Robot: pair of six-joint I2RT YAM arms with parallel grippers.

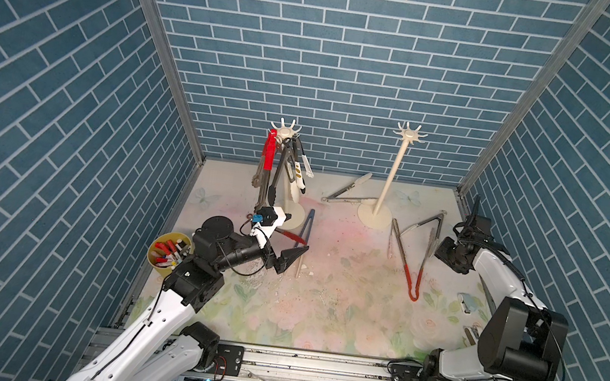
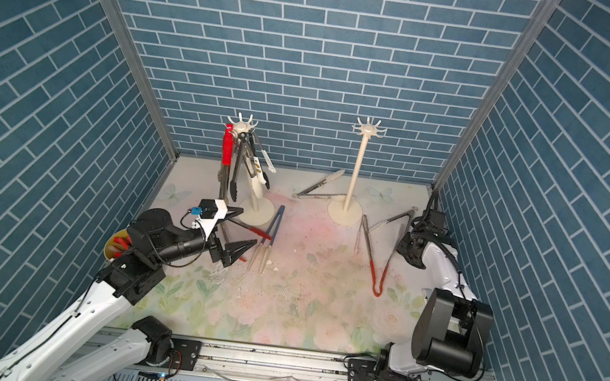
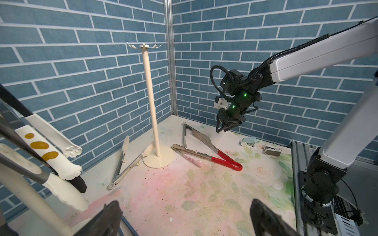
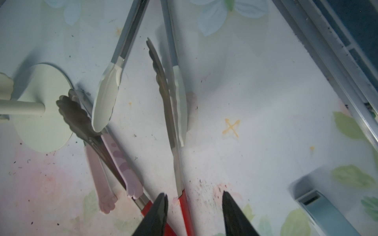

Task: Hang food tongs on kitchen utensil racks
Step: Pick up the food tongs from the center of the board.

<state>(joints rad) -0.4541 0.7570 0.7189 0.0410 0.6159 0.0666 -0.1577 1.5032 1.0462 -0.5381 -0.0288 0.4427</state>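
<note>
Maybe half done: red, black and white metal tongs (image 1: pixel 269 151) hang on the cream hooked stand (image 1: pixel 286 132) beyond the wide-spread, empty left gripper (image 1: pixel 293 259), while red-handled steel tongs (image 1: pixel 406 273) lie loose beneath the part-open, empty right gripper (image 3: pixel 222 129), beside a bare twin stand (image 1: pixel 391 174).

Food tongs: several hanging tongs (image 1: pixel 269 153), arms closed, dangle from the left rack (image 1: pixel 287 130); the right rack (image 1: pixel 392 178) stands upright. On the counter (image 1: pixel 341 302) lie red-handled tongs (image 3: pixel 222 154) spread in a V, white-tipped tongs (image 1: pixel 365 179) behind the right rack's base, and blue tongs (image 1: pixel 310 221) beside the left rack's base.
</note>
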